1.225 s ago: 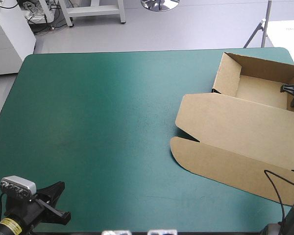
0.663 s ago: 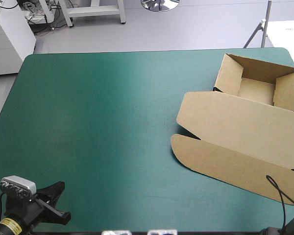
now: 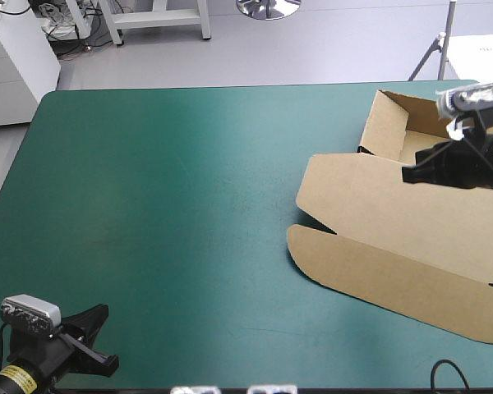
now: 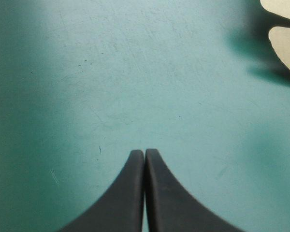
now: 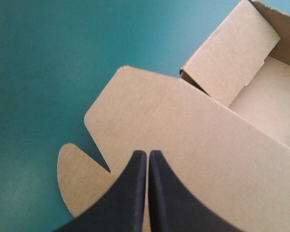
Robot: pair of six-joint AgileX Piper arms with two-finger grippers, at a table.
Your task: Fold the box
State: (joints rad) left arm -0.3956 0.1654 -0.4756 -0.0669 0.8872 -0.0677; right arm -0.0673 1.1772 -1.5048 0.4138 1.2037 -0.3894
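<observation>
- The brown box (image 3: 378, 213) lies on the table's right side and reaches toward the far right corner. It is an open tray with the lid flat.
- Its tray (image 3: 384, 123) is at the far end, with its walls raised.
- The lid (image 5: 193, 135) spreads flat toward the near edge. It ends in a long flap (image 3: 370, 275) with a rounded corner and a notch at its left end.
- The right gripper (image 5: 147, 153) is over the lid, just beside the tray. Its black fingers are pressed together into one point and hold nothing. It does not touch the board.
- The left gripper (image 4: 144, 152) is at the near left corner, well apart from the box. Its fingers are likewise closed together, over the bare teal-green cover (image 3: 164, 205).
</observation>
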